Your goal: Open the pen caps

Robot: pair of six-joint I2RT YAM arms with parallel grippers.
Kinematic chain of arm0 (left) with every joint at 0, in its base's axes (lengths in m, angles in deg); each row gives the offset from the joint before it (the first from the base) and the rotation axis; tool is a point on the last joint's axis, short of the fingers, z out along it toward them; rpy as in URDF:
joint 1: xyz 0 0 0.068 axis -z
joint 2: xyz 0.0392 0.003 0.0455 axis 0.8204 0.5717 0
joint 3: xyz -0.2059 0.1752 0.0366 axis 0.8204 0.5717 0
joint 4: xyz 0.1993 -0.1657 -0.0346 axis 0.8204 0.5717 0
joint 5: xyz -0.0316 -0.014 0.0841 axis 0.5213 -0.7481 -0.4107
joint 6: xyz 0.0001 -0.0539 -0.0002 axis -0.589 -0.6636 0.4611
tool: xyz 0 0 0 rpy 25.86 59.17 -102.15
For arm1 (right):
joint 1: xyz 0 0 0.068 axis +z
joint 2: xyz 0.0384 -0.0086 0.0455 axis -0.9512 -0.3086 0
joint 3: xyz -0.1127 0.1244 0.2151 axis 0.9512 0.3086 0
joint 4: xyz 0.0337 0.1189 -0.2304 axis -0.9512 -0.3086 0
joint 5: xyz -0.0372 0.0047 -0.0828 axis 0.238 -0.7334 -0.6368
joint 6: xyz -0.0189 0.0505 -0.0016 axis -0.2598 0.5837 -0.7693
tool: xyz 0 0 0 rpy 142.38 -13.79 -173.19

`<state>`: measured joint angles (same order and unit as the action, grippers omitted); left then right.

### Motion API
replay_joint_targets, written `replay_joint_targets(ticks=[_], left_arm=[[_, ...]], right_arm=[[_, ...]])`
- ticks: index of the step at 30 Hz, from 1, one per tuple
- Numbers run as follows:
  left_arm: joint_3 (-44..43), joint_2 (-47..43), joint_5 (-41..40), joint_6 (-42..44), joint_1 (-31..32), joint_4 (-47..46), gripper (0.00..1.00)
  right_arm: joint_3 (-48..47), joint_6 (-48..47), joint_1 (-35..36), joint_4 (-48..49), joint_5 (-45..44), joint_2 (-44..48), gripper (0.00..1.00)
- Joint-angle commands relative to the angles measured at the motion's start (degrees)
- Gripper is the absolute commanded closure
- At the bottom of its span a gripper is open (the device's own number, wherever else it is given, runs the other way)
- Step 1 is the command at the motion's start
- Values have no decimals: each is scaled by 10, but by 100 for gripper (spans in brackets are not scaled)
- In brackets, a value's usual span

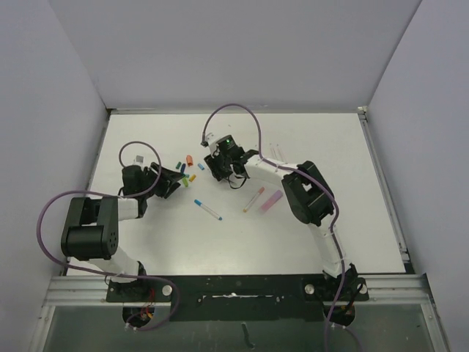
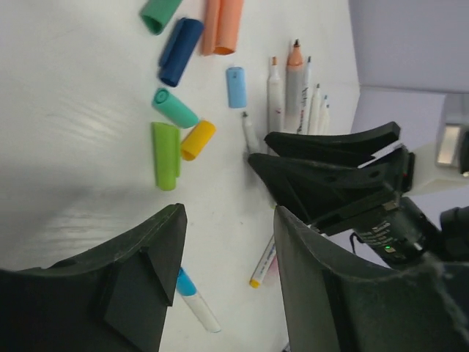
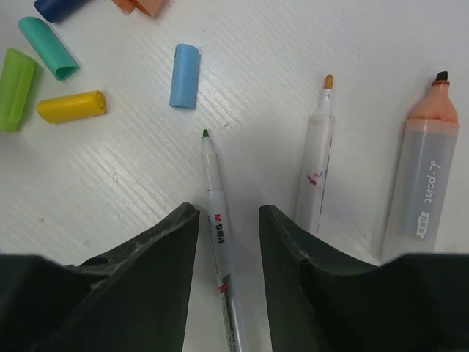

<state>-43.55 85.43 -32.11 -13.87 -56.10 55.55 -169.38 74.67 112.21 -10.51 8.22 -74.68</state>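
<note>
Several loose pen caps lie on the white table: green [image 2: 166, 154], yellow [image 2: 198, 139], teal [image 2: 174, 108], light blue [image 2: 236, 86], dark blue [image 2: 180, 50] and orange [image 2: 223, 26]. Some also show in the right wrist view: light blue [image 3: 185, 75], yellow [image 3: 71, 106], teal [image 3: 47, 48]. My right gripper [image 3: 227, 213] is open and low, straddling an uncapped green-tipped white pen [image 3: 218, 198] without gripping it. My left gripper [image 2: 231, 242] is open and empty, just left of the caps [image 1: 187, 169]. A blue-capped pen [image 2: 194, 297] and a yellow-capped pen [image 2: 264, 262] lie nearer the front.
Uncapped pens lie right of the green-tipped one: an orange-tipped white pen [image 3: 316, 161] and a thick orange marker [image 3: 429, 176]. A pink item [image 1: 271, 199] lies beside the yellow-capped pen [image 1: 254, 199]. The two grippers [image 1: 174, 183] [image 1: 220, 167] are close together. Grey walls enclose the table.
</note>
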Motion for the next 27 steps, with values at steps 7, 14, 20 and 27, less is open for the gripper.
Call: replay_joint_targets(ticks=[7, 14, 20, 27], left_arm=[[-5, -91, 20, -13, -5, -62, 15], [-9, -117, 20, -9, -5, -43, 2], [-19, -102, 42, -18, -5, -56, 2], [-19, -92, 49, -25, -5, -62, 2]], right_arm=[[36, -9, -2, 39, -5, 71, 44], [153, -16, 25, 43, 6, 196, 32], [232, -19, 65, 36, 19, 259, 29], [262, -20, 101, 42, 22, 255, 31]])
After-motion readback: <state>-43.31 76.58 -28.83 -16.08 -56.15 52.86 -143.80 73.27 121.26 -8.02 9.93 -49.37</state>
